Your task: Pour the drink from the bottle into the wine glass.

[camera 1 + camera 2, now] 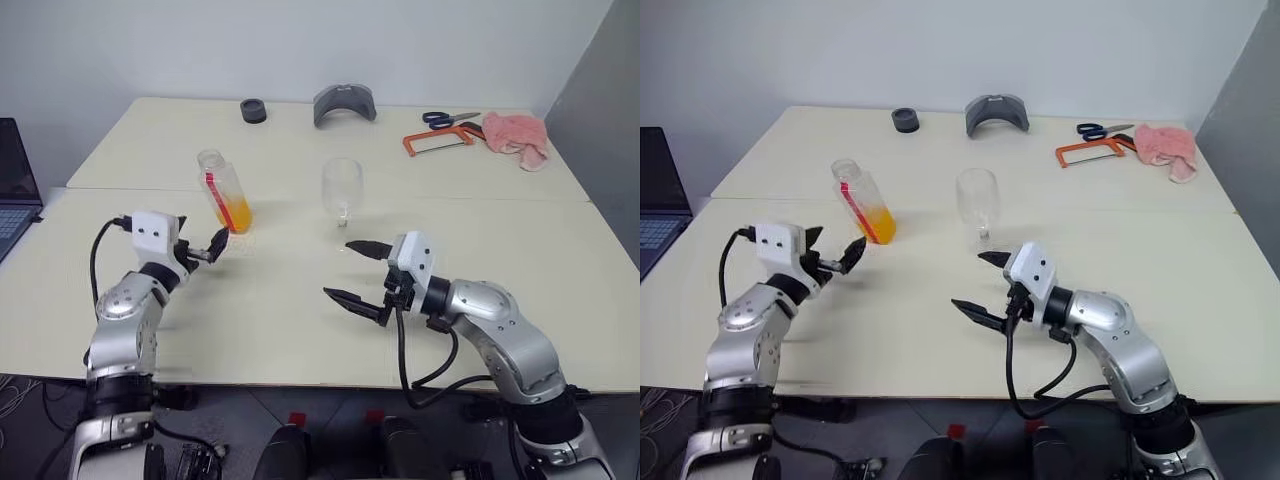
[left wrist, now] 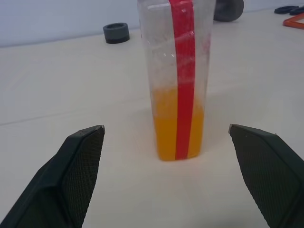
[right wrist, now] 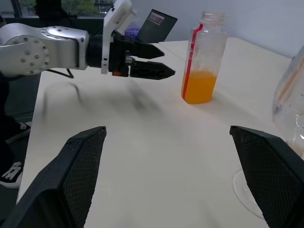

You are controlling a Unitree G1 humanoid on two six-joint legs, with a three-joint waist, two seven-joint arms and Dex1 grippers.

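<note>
The bottle (image 1: 224,190) is standing uncapped left of the wine glass (image 1: 341,187), nothing lying between. Both the left gripper (image 1: 203,247) and right gripper (image 1: 359,272) are gaping wide, empty. Scissors (image 1: 449,118), hacksaw (image 1: 437,140) and pink cloth (image 1: 516,138) are lying far right.

On the table (image 1: 300,330), the bottle (image 1: 224,190) stands left of the wine glass (image 1: 341,187), the left tool (image 1: 200,245) just before the bottle, the right tool (image 1: 355,272) before the glass, scissors (image 1: 447,119) and cloth (image 1: 517,137) far behind at right.

Workshop-like lab: plain tables (image 1: 300,330), hacksaw (image 1: 437,141), scissors (image 1: 448,119), laptop (image 1: 14,190).
</note>
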